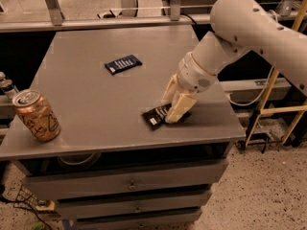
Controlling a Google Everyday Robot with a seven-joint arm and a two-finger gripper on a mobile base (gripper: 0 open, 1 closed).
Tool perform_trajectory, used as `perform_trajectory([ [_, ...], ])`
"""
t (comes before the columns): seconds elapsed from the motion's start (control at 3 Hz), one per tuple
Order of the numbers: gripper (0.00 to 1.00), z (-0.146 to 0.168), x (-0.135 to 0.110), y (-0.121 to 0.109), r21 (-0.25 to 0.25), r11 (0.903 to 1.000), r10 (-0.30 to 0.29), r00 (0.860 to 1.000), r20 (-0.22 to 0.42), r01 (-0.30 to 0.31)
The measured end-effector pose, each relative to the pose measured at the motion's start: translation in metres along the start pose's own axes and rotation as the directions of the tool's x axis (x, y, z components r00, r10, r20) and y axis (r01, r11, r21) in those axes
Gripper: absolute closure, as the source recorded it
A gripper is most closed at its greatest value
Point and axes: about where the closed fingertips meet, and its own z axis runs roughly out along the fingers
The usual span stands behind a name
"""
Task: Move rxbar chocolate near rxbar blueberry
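Observation:
The rxbar chocolate (154, 117), a black wrapped bar, lies flat near the front right edge of the grey table (96, 104). My gripper (169, 110) comes down on its right end, with one cream finger behind the bar and the other finger (178, 107) in front of it, closed against the bar. The bar's right tip shows past the front finger. The rxbar blueberry (123, 64), a dark navy bar with white text lines, lies flat farther back and to the left, well apart from the chocolate bar.
A tan soda can (36, 115) stands upright at the front left corner of the table. Drawers (129, 186) sit below the tabletop. A metal rail (96, 23) runs behind the table, and yellow legs (264, 104) stand to the right.

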Motion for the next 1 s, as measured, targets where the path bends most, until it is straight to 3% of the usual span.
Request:
perform_trajectory([
  [0.33, 1.00, -0.001, -0.001, 0.000, 0.000, 1.0000, 0.000, 1.000, 0.000, 0.000],
  [0.67, 1.00, -0.026, -0.010, -0.026, 0.078, 0.9964, -0.033, 0.999, 0.006, 0.033],
  [1.0, 1.00, -0.066, -0.014, -0.063, 0.198, 0.9780, -0.064, 0.998, -0.020, 0.067],
])
